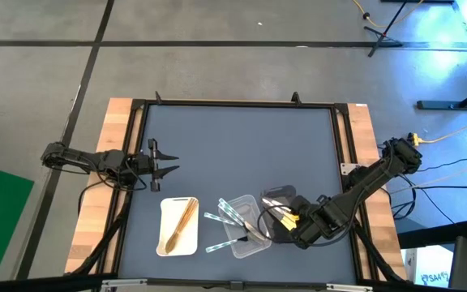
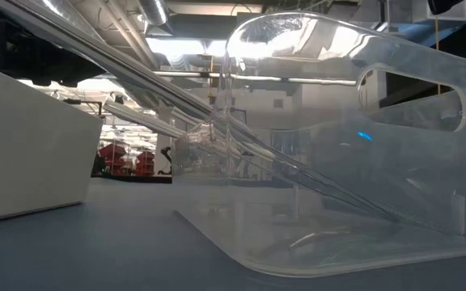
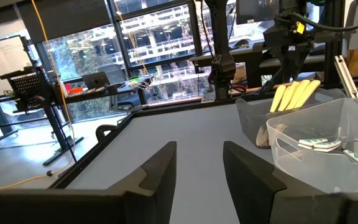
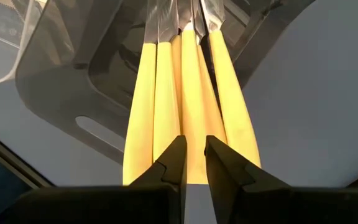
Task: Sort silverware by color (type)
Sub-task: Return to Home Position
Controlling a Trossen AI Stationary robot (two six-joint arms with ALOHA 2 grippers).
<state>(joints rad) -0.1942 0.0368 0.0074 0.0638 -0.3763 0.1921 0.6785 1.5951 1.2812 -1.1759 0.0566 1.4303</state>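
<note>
Several yellow utensils (image 4: 166, 93) under R gripper (image 4: 193, 146)

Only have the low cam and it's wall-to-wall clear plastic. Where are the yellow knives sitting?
Observer: The yellow knives are bunched in the dark tray, next to the clear tray on the right arm's side. Their handle ends stick out past its rim.
Operator: Right gripper?
Observer: The right gripper is low, right at those handle ends, pointing down at the knives.
Operator: Left arm in the way?
Observer: No. The left gripper is open and waits near the left edge of the table, apart from all the trays.
</note>
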